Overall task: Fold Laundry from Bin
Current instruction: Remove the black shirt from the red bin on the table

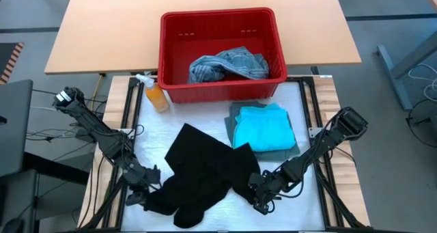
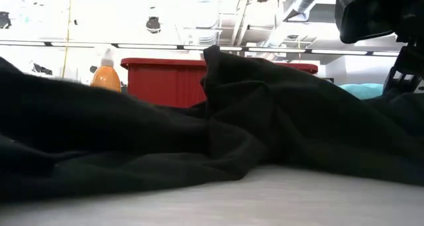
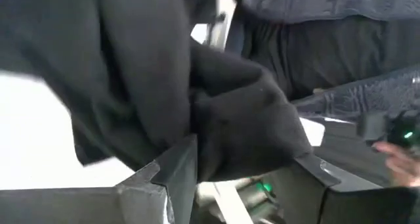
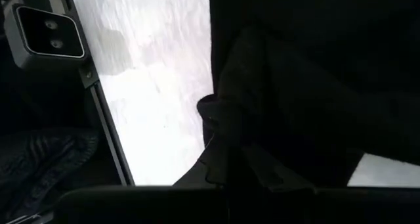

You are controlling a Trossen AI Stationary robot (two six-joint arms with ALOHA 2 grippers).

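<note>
I've got the black garment (image 1: 201, 178) spread crumpled across the near side of the worktop (image 1: 205, 110), my right arm down at its near hem and my left raised. My left end effector (image 1: 141, 195) is raised at the near left corner, fingers apart with cloth bunched between them but not pinched. My right end effector (image 1: 261, 199) is at the near right corner, fingers together and clamped on a fold of the black fabric.

So I'm in the middle of the fold on this one. Next, I reckon the left needs a firm bite on its corner before both lift and carry the hem away from me.

Already folded: the turquoise garment (image 1: 264, 129) sits stacked on the grey-green one (image 1: 234, 118), just beside the black piece. The mottled blue-grey garment (image 1: 229, 63) waits in the red bin (image 1: 222, 21), an orange spray bottle (image 1: 154, 95) next to it.

Hard to read: the low camera is mostly blocked by black cloth, and I can't see the garment's sleeves or its true outline.
</note>
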